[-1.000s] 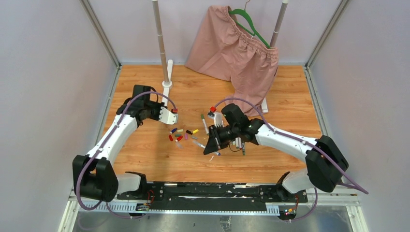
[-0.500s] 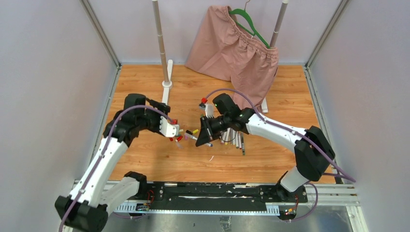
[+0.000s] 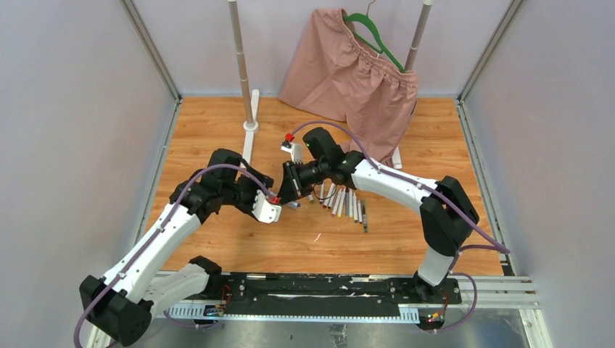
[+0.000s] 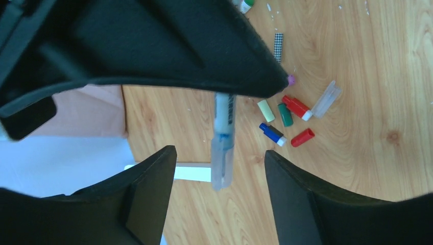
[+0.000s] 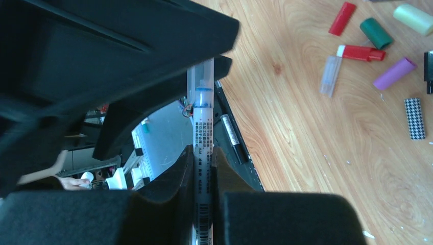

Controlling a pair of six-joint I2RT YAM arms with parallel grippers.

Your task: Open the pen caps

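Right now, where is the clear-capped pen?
In the top view, just left of table centre: the right gripper clamps the pen, its clear cap inside the open left gripper.

Left wrist camera sits right up against the pen [image 4: 223, 138], facing its clear-capped end. Right wrist camera is just as close, sighting along the same pen's barrel from the other end. Both catch the loose caps [image 4: 286, 120] on the wood beside the pen. Overhead camera, high behind the arm bases [image 3: 192, 275], looks down on the whole table [image 3: 217, 123], pen tiny mid-frame.
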